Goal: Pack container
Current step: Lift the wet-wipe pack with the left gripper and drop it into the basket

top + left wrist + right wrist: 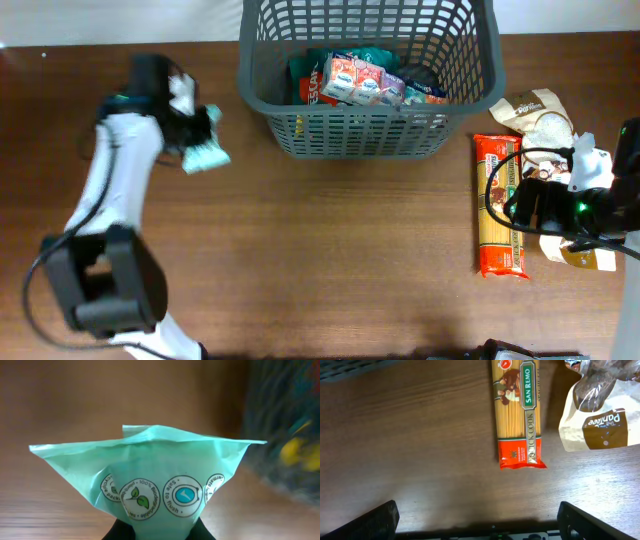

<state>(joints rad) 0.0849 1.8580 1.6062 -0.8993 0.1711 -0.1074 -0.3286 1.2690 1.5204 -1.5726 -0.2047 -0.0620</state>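
The container (262, 95), a large dark grey lattice basket, stands at the back middle of the table and holds several grocery packets (365, 80). My left gripper (200, 135) is shut on a mint-green packet (207, 155), held left of the basket; the left wrist view shows it filling the frame (155, 475) between my fingers. My right gripper (480, 520) is open and empty above the bare wood. A red spaghetti packet (499, 205) lies near it, also in the right wrist view (517, 410). A white Panlee bag (597, 420) lies beside it.
At the right edge lie a white and brown bag (535, 115) and a further packet (585, 258) partly under my right arm. The basket shows blurred at the right of the left wrist view (290, 435).
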